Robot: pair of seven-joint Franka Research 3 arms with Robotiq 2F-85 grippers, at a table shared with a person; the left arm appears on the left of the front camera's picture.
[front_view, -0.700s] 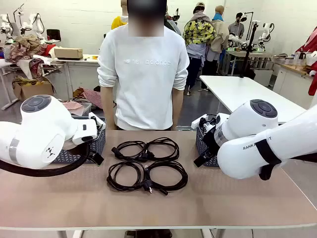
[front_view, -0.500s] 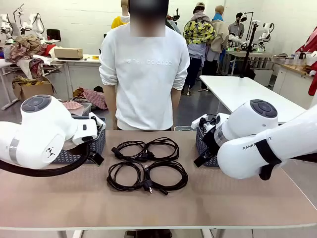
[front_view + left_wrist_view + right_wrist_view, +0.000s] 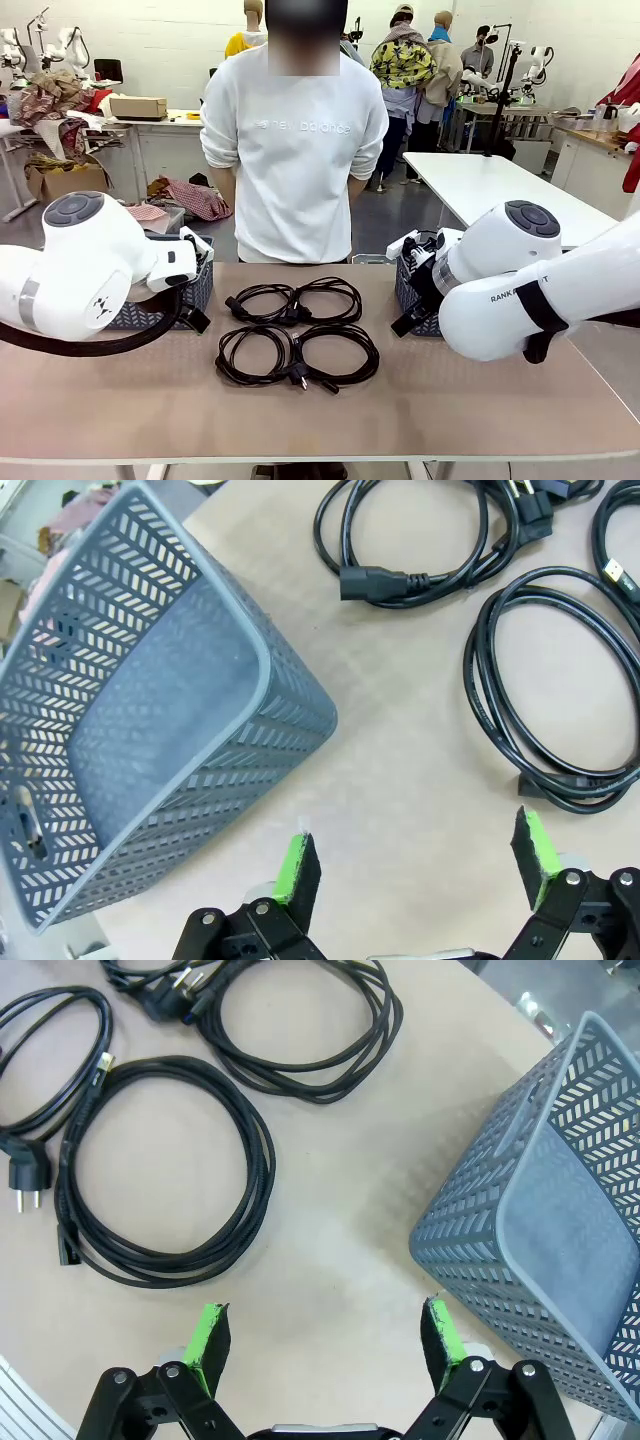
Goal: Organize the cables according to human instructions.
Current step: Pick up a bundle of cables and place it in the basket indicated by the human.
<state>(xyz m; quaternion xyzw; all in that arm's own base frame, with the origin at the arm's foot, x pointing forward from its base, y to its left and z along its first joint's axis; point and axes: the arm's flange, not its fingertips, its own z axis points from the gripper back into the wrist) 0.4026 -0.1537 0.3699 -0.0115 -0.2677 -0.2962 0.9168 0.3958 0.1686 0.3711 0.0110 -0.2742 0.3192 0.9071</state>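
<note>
Several thin black coiled cables lie in a two-by-two group at the table's middle, the far pair (image 3: 296,300) and the near pair (image 3: 297,355). My left gripper (image 3: 415,855) hangs open over bare table, with a cable coil (image 3: 478,695) just ahead to one side and a plug (image 3: 375,581) farther off. My right gripper (image 3: 326,1338) is also open above bare table, a coil (image 3: 263,1165) lying just ahead of its fingers. Nothing sits between either pair of green pads (image 3: 297,866).
A grey mesh basket (image 3: 197,291) stands at the table's far left and another (image 3: 404,289) at the far right, each beside its gripper, as the left wrist view (image 3: 120,730) and right wrist view (image 3: 520,1200) show. A person in a white sweatshirt (image 3: 295,150) stands behind the far edge.
The person has shifted slightly to the right. Both arms and the cables have stayed put.
</note>
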